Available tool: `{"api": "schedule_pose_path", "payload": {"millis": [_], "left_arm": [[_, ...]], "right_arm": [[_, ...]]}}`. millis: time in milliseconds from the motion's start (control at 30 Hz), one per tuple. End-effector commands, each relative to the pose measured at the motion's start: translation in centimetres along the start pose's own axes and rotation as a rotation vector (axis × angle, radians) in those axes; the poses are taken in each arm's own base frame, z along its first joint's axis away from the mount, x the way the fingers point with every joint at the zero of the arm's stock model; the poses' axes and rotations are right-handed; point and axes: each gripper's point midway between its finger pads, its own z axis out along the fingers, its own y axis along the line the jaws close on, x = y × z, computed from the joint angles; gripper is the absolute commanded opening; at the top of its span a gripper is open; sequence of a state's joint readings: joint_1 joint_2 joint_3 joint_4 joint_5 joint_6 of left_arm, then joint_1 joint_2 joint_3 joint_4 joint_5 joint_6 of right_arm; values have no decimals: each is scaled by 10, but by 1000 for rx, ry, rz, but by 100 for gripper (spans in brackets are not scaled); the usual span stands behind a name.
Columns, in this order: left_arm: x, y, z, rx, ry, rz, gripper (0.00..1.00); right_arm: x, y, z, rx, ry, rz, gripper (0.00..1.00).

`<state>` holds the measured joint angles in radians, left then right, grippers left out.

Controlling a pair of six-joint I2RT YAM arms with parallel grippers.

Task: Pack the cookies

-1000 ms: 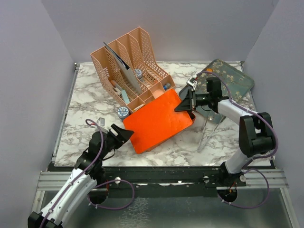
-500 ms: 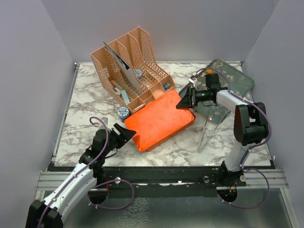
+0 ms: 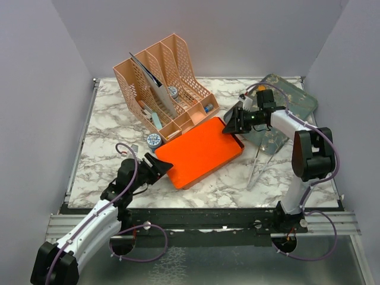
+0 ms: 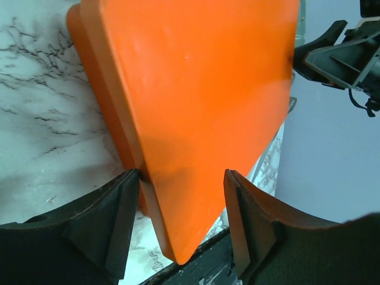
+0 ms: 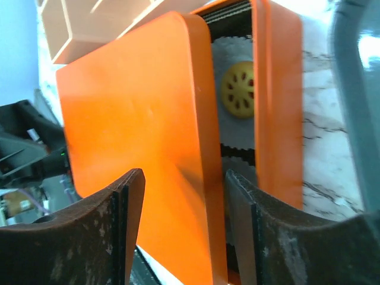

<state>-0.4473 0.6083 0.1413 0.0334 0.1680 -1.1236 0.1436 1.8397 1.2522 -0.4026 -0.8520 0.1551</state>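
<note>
An orange box (image 3: pixel 234 145) lies mid-table with its orange lid (image 3: pixel 202 148) resting on it, slightly ajar. In the right wrist view the gap shows one yellow-orange round cookie (image 5: pixel 240 89) in a white paper cup (image 5: pixel 233 127) inside the box base (image 5: pixel 276 89); other cookies are hidden. My left gripper (image 3: pixel 157 169) is open, its jaws straddling the lid's near-left corner (image 4: pixel 178 237). My right gripper (image 3: pixel 228 122) is open, its jaws straddling the lid's far-right edge (image 5: pixel 199 178).
A peach file organizer (image 3: pixel 163 83) stands at the back left, touching the box. A round blue-and-white tin (image 3: pixel 154 141) sits beside the lid's left edge. A camouflage pouch (image 3: pixel 285 101) lies at the back right, with metal tongs (image 3: pixel 256 166) in front of it.
The lid has come down from a raised tilt to lie nearly flat on the box. The right gripper dropped with it; the left gripper stayed at the near corner.
</note>
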Motion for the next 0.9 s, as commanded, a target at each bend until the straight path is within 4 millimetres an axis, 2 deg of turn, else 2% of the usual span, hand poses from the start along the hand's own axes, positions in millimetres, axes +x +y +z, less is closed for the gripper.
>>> {"api": "schedule_pose_path", "payload": {"millis": [0,200,533,667,867], "left_arm": [[-4,-30,-3,78,18,-9,64],[-5,-31,-1,65,20,-37,64],[-5,-27,3,34,22,-61,64],[-6,-28,6,25,29,-51,64],[-9,-33,7,29,27,-18,64]], "right_arm": [[-17,-14,-20,183,-78,-67,66],[-15,-24,-27,259,-97,-96,70],[9,-29,-11,183,-58,-51,69],[20,-25,-6,136,-49,-29,69],[40,-5,-2,22,-54,15,63]]}}
